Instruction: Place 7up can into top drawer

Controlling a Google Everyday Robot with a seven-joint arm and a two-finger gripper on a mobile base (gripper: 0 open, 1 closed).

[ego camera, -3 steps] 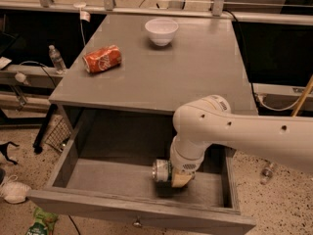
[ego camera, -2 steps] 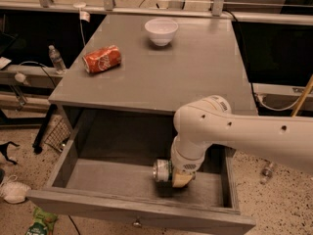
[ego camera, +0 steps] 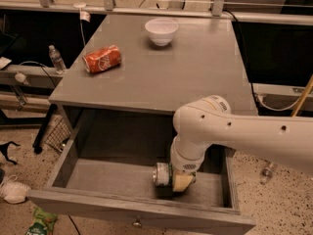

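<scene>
7up can [ego camera: 161, 174], a silver cylinder on its side, sits against the claw [ego camera: 175, 181] inside the open grey wooden top drawer [ego camera: 122, 207], below the matte desk [ego camera: 195, 77] front edge; speckled floor [ego camera: 286, 202] around.

The top drawer [ego camera: 62, 164] stands pulled out beneath the grey bench [ego camera: 205, 77]. The white arm [ego camera: 239, 131] reaches down into it. The gripper [ego camera: 180, 181] is inside the drawer, low over the floor and toward the right front. The 7up can [ego camera: 161, 174] lies on its side on the drawer floor, directly against the gripper. On the bench, an orange-red soda can [ego camera: 101, 58] lies on its side and a white bowl [ego camera: 161, 31] stands upright, well apart.
</scene>
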